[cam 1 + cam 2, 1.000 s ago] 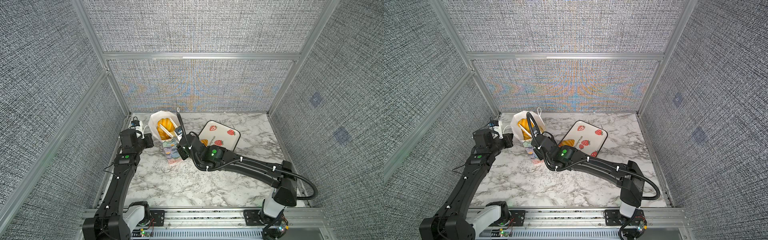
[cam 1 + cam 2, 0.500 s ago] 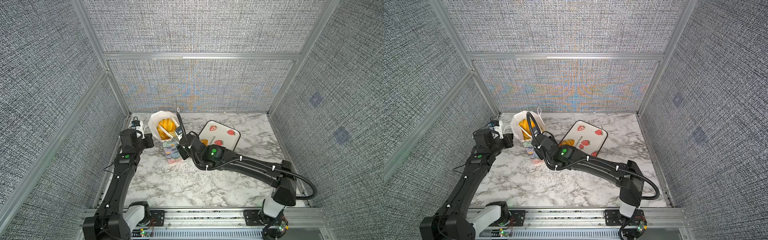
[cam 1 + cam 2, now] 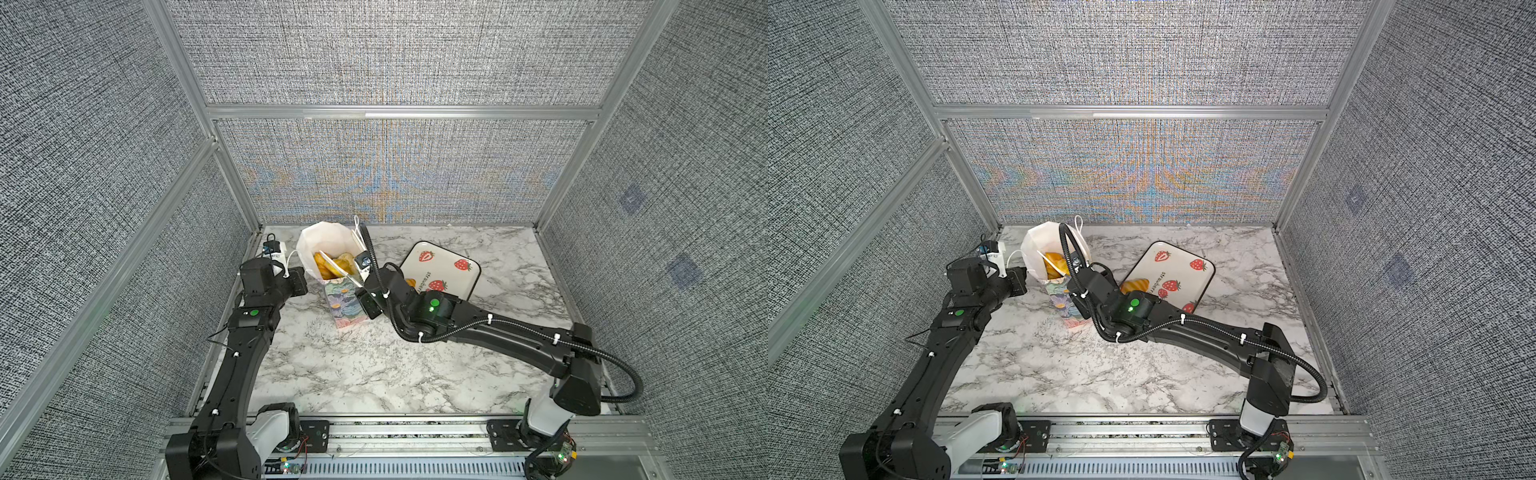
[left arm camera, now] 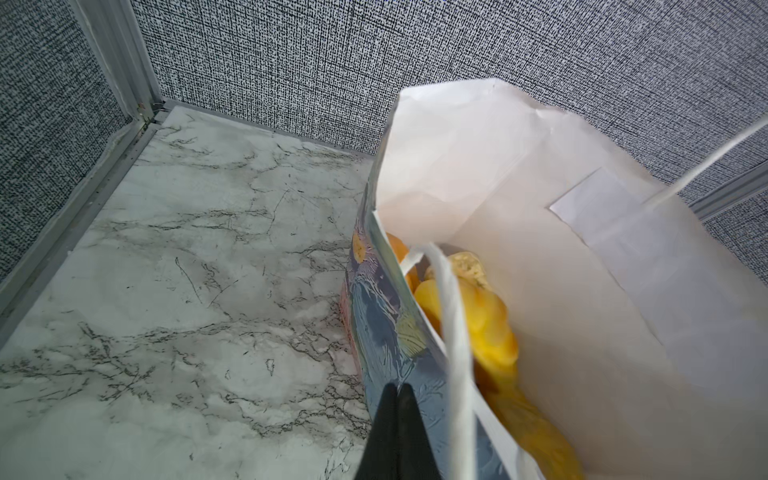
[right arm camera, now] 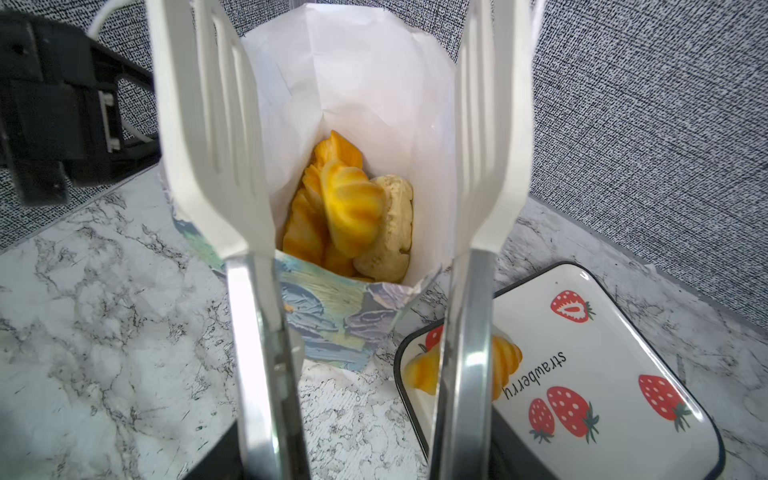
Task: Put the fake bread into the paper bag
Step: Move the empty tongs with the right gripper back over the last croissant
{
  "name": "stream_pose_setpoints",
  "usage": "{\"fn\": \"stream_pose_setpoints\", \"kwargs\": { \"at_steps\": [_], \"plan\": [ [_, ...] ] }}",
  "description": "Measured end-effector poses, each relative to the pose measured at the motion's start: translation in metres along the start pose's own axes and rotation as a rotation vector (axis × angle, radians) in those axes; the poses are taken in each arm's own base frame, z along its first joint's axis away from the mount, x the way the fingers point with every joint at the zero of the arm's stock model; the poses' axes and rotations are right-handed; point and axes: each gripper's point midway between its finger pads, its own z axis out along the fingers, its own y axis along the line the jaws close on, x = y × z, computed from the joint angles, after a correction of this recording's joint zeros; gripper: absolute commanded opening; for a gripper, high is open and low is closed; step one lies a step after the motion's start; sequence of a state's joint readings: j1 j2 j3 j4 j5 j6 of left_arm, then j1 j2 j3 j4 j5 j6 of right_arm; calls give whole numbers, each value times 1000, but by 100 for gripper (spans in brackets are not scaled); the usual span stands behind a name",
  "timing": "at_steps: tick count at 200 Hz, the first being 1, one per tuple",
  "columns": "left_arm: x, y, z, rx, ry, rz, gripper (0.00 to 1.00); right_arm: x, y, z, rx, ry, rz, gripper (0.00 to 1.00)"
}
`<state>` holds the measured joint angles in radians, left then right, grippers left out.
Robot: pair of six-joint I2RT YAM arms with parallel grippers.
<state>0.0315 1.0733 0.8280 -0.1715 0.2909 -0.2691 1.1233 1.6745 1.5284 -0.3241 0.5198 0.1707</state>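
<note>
The paper bag [image 3: 328, 241] [image 3: 1042, 245] stands upright at the back left, white inside with a painted floral print outside. Several pieces of fake bread [image 5: 353, 208] [image 4: 469, 316] lie inside it, and the top one looks blurred. One more croissant [image 5: 505, 365] [image 3: 1136, 286] lies on the strawberry tray. My right gripper [image 3: 365, 291] [image 5: 365, 457] is open, with white slotted tongs [image 5: 216, 145] on its spread fingers, whose blades stand spread apart over the bag's mouth with nothing between them. My left gripper [image 3: 301, 280] [image 4: 397, 399] is shut against the bag's left side, beside a white cord handle [image 4: 453, 332].
The white strawberry-print tray [image 3: 453, 253] [image 5: 623, 332] with a black rim lies right of the bag, partly under my right arm. The back wall and the left corner post stand close behind the bag. The marble tabletop [image 3: 374, 365] stretches towards the front.
The tongs' blades have spread wider over the bag's mouth. Both arms have hardly moved, and the bag stays in place.
</note>
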Motion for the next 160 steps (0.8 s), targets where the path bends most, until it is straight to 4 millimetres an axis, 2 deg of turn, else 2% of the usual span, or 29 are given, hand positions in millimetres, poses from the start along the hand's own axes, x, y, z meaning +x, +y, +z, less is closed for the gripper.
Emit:
{"fn": "stream_pose_setpoints", "kwargs": {
  "at_steps": [52, 102, 126, 160],
  "plan": [
    [0, 0, 0, 0, 0, -1, 0, -7, -25, -27, 49, -93, 54, 58],
    [0, 1, 0, -2, 1, -2, 0, -14, -58, -47, 162, -168, 112, 58],
    [0, 1, 1, -1, 1, -2, 0, -15, -83, -47, 231, -173, 178, 58],
    [0, 1, 1, 1, -1, -1, 0, -2, -113, -36, 309, -118, 268, 58]
  ]
}}
